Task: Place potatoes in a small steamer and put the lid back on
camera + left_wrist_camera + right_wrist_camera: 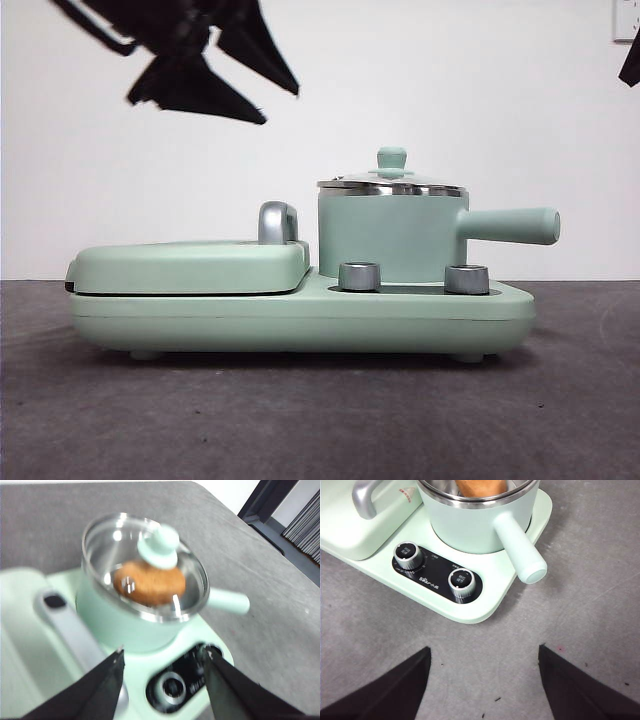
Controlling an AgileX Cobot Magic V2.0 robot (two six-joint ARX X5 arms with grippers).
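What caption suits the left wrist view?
Open left claw above the lidded green pot, potato visible through the glass lid.

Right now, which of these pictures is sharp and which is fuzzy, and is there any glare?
The left wrist view is soft all over, blurring the lid and the potato beneath it, with bright glints on the glass. The right wrist view is crisp: the two dials show clearly. The front view is fairly sharp, but the left claw is only a black silhouette against the white wall.

Even, bright light throughout; the left wrist view is blurred, with glare spots on the glass lid (125,555).
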